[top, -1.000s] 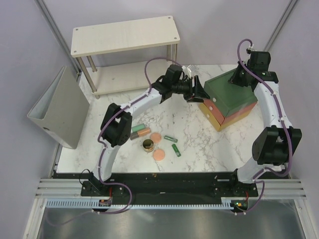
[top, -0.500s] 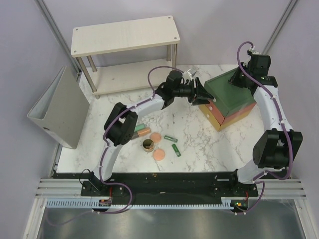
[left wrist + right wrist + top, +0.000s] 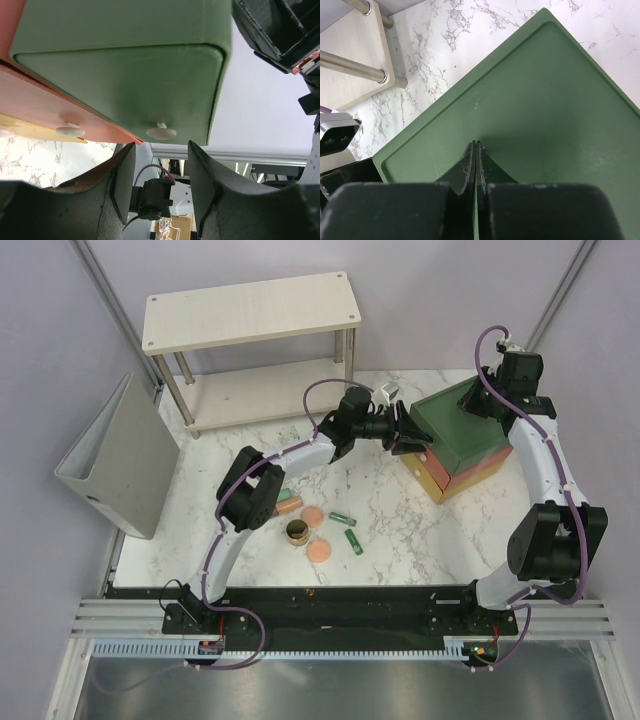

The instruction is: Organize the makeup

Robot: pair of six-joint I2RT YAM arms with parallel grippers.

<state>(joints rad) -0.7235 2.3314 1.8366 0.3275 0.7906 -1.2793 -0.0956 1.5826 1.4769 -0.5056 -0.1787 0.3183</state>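
The step in hand looked to be opening the top green drawer (image 3: pixel 125 85) of the drawer box (image 3: pixel 465 445), ahead of stowing anything. The left pincer (image 3: pixel 160 149) stood parted and held nothing. Its fingers (image 3: pixel 122 175) were lined up on either side of the pale knob (image 3: pixel 161 132), which sat just beyond their tips, apparently untouched. The next move would call for advancing until the knob sat between them, closing, then pulling straight out. The right pincer (image 3: pixel 476 146) was clenched and empty, its tips against the box's green top, probably bracing it. The makeup (image 3: pixel 310 525), tubes, discs and a jar, lay grouped on the counter (image 3: pixel 400 530), well apart from the box.
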